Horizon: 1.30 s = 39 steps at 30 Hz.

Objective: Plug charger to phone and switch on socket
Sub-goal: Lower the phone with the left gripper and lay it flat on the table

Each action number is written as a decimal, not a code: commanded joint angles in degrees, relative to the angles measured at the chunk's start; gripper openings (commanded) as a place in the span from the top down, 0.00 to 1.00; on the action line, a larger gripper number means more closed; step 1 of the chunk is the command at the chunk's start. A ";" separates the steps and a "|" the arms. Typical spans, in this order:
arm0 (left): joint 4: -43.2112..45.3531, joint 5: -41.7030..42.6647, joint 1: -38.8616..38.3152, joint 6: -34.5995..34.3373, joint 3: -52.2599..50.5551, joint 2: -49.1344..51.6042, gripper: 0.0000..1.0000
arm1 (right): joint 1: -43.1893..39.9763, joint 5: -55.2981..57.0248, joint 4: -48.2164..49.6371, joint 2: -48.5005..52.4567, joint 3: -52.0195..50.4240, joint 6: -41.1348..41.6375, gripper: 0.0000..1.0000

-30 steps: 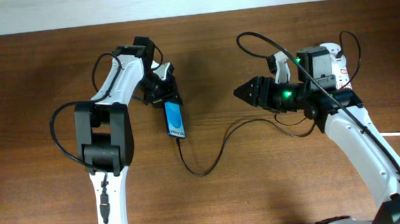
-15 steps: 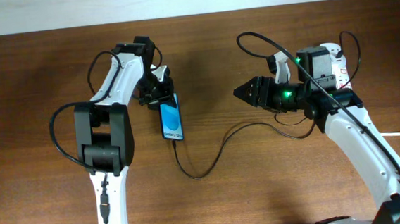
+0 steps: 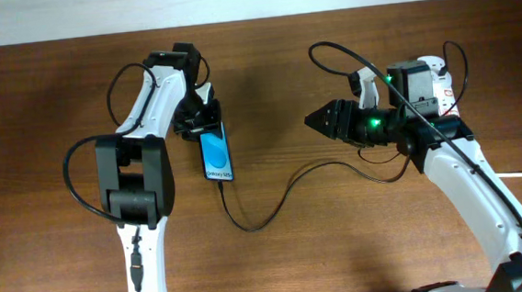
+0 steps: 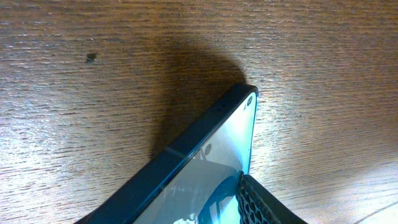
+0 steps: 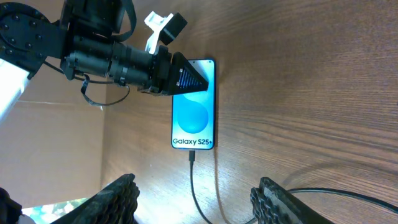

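Shifting phone [image 3: 217,155] leftward over bench [image 3: 45,87] with left tool [image 3: 206,124] opening at its top end and charger [image 3: 275,209] staying plugged, holding right tool [image 3: 317,119] spread and empty, leaving socket [image 3: 442,85] switch pending.

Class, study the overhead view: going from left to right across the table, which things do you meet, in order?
phone → right gripper → socket. The charger is left out, since it stretches from the phone towards the right arm.
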 commanded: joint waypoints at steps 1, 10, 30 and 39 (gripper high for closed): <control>-0.11 -1.05 0.20 -0.33 1.18 0.42 0.53 | -0.07 0.48 0.20 0.31 0.17 -0.83 0.36; -0.76 -4.26 0.20 -1.18 1.18 0.42 0.49 | -0.07 0.50 0.20 0.31 0.17 -0.83 0.36; -0.66 -4.28 0.20 -1.20 1.18 0.42 0.38 | -0.07 0.98 0.20 0.31 0.17 -0.87 0.36; -0.50 -5.20 0.17 -1.22 1.18 0.42 0.27 | -0.07 0.98 0.20 0.31 0.17 -0.87 0.36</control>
